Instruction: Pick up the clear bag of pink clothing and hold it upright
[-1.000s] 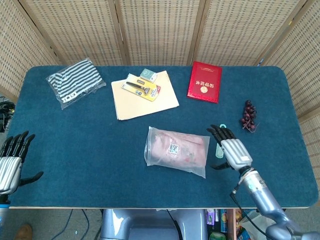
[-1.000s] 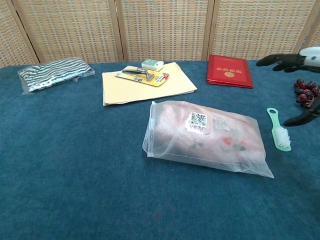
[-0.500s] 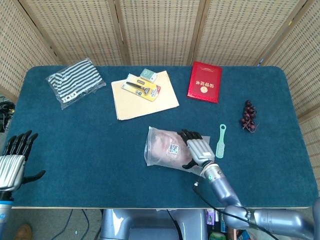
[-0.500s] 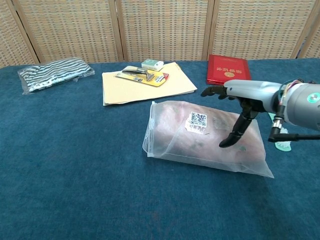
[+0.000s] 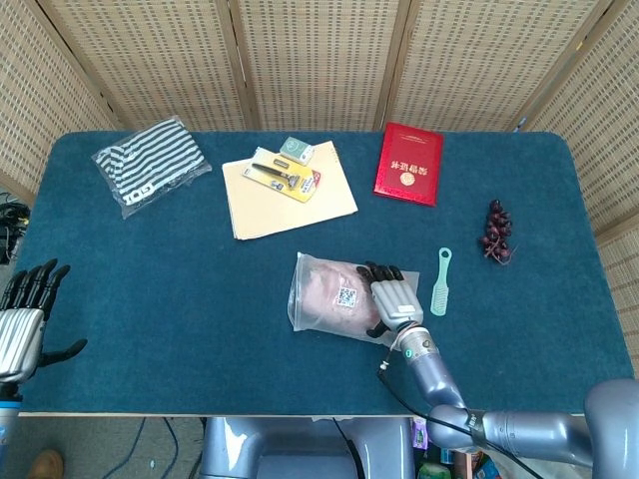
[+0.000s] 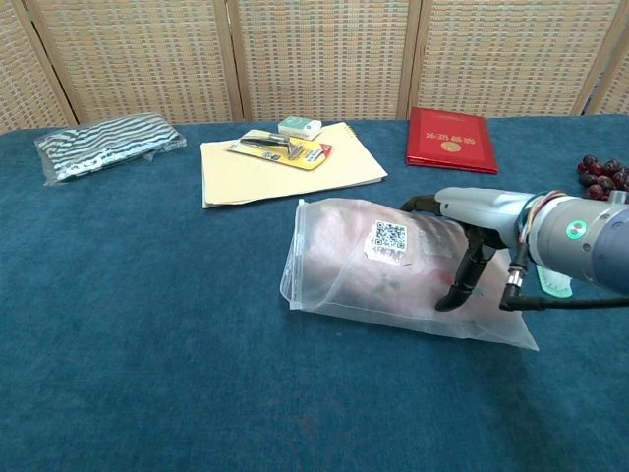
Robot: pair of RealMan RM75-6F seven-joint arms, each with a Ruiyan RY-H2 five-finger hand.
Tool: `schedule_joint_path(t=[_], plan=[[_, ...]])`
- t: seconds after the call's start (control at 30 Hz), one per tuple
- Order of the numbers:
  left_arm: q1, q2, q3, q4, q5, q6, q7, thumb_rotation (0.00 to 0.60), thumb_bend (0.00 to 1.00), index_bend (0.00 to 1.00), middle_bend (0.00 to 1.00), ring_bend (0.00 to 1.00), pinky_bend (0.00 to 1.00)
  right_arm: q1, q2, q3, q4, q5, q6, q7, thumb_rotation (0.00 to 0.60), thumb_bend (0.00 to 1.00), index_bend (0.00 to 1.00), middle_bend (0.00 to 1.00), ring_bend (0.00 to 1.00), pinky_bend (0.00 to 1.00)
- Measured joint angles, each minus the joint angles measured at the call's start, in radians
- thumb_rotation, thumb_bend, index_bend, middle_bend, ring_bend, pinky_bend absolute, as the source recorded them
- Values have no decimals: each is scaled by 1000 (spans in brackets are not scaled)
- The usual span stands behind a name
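Note:
The clear bag of pink clothing (image 5: pixel 327 295) (image 6: pixel 369 265) lies flat on the blue table, its QR label facing up. My right hand (image 5: pixel 392 296) (image 6: pixel 474 218) rests over the bag's right part. Its fingers (image 6: pixel 421 204) reach across the far edge and its thumb (image 6: pixel 458 291) points down onto the plastic, and the bag is not lifted. My left hand (image 5: pixel 22 324) hovers off the table's near left corner with its fingers spread and nothing in it. It shows only in the head view.
A striped clothing bag (image 5: pixel 152 163) lies at the back left. A tan folder (image 5: pixel 288 195) carries a razor pack (image 5: pixel 285 178) and a small box (image 5: pixel 296 150). A red booklet (image 5: pixel 408 164), a green brush (image 5: pixel 440 281) and dark grapes (image 5: pixel 495 232) lie to the right.
My right hand swept left from beside the green brush to over the bag, then settled lower onto its right part. The left hand barely shifted.

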Motion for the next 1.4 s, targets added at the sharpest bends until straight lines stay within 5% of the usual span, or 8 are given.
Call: schedule_joint_path(t=[0.07, 0.23, 0.4, 0.5, 0.57, 0.67, 1.03, 1.4], plan=[[-1, -1, 1, 0, 1, -1, 2, 600, 91, 0, 0, 0, 0, -3, 5, 1, 1, -7, -14, 18, 600, 0, 0, 50, 70, 202], [-2, -6, 3, -1, 2, -1, 14, 600, 91, 0, 0, 0, 0, -15, 8, 0, 23, -83, -50, 86, 600, 0, 27, 239, 233, 298], [-3, -12, 5, -1, 1, -4, 27, 600, 92, 0, 0, 0, 0, -19, 0, -23, 82, -144, -87, 113, 600, 8, 329, 488, 445, 504], [-5, -16, 6, 0, -3, -7, 33, 600, 92, 0, 0, 0, 0, -15, -7, -37, 111, -158, -106, 112, 600, 209, 496, 614, 560, 610], [-7, -17, 5, 1, -7, -10, 36, 600, 92, 0, 0, 0, 0, -13, -11, -42, 122, -179, -109, 114, 600, 431, 580, 668, 611, 644], [-12, -20, 2, 3, -17, -21, 41, 600, 92, 0, 0, 0, 0, -16, -16, -44, 134, -223, -106, 131, 600, 569, 623, 696, 639, 647], [-118, 3, -75, -3, -69, -131, 30, 600, 95, 0, 0, 0, 0, -15, -13, 0, 195, -556, -68, 358, 600, 598, 632, 703, 646, 647], [-429, 31, -221, 24, -128, -493, -176, 600, 95, 244, 0, 0, 0, 136, -67, 117, 399, -693, -130, 504, 600, 598, 632, 703, 646, 647]])
